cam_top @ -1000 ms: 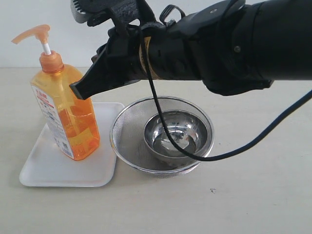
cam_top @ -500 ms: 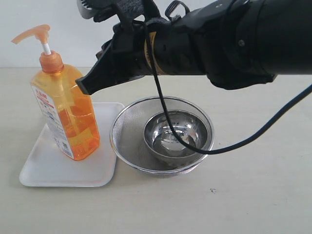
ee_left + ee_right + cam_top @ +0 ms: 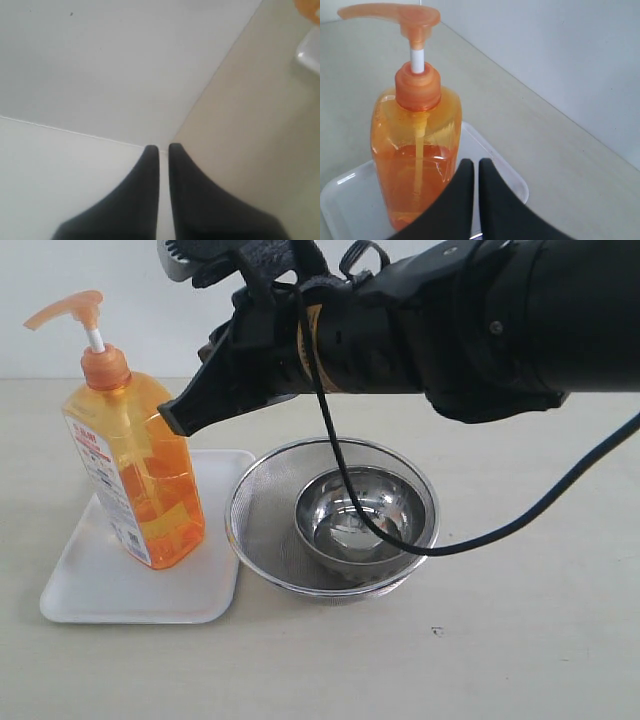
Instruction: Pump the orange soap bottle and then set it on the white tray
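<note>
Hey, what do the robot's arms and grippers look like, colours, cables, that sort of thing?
The right arm is thick, rounded and matte black, with a tan band near the wrist and a thin black cable looping off it. The right gripper has smooth black jaws tapering to narrow tips. The left gripper has the same black tapered jaws; its arm is not in view.

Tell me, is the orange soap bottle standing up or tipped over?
Upright. The orange soap bottle stands on its base on the white tray, not leaning.
</note>
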Robot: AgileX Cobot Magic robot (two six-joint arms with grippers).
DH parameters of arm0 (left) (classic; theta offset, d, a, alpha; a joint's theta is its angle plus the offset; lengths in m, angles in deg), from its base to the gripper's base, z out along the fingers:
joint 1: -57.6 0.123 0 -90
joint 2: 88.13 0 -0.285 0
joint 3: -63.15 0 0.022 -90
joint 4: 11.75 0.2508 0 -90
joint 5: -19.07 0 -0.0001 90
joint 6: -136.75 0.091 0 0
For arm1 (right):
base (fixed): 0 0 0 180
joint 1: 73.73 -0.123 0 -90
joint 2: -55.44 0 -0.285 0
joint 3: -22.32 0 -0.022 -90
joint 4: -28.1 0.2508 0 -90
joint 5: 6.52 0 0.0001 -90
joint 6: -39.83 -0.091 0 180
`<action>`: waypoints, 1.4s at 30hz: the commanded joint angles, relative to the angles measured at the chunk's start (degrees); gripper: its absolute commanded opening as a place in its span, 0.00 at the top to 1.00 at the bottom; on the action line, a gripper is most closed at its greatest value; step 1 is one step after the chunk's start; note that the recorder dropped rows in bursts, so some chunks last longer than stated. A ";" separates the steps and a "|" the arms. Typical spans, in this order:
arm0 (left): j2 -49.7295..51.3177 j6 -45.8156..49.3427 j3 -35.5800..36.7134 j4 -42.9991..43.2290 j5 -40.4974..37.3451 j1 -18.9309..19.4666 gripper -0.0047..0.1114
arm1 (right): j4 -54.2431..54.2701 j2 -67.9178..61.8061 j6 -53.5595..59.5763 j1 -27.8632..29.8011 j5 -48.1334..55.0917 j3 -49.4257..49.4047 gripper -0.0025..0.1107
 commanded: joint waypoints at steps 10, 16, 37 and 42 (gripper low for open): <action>1.83 -25.46 4.78 -0.42 -4.82 -0.07 0.92 | -0.14 0.43 -0.01 0.17 0.25 0.31 0.98; 2.06 -37.73 4.78 -1.06 -4.82 -0.07 0.92 | -0.14 0.43 -0.23 0.17 0.08 0.31 0.98; 2.06 -35.14 4.78 17.80 12.18 -0.07 0.92 | -0.14 0.43 -0.25 0.17 -0.86 0.31 0.98; 2.06 -25.43 4.78 27.72 20.99 -0.07 0.92 | -0.14 0.43 -0.25 0.17 -0.86 0.31 0.98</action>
